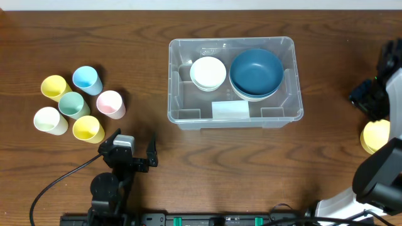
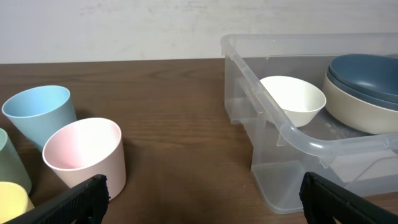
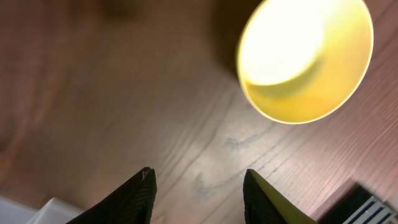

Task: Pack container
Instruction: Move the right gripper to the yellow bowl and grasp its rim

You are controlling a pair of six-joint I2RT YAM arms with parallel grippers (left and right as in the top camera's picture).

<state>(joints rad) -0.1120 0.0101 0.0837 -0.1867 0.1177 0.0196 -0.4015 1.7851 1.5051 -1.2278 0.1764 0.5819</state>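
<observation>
While my left fingers (image 2: 81, 200) sit released, my right fingers (image 3: 140, 194), partly shut, face the round yellow bowl (image 3: 305, 62), probably bound for the clear rectangular plastic container (image 1: 276, 117) by the surface's (image 1: 207, 169) far edge.

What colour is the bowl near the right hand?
Yellow. The bowl shows best in the right wrist view.

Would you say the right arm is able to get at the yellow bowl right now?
Probably yes. The right gripper is partly open, and only bare table lies between it and the yellow bowl, which sits off-centre from the gap, so a sideways shift seems needed.
</observation>
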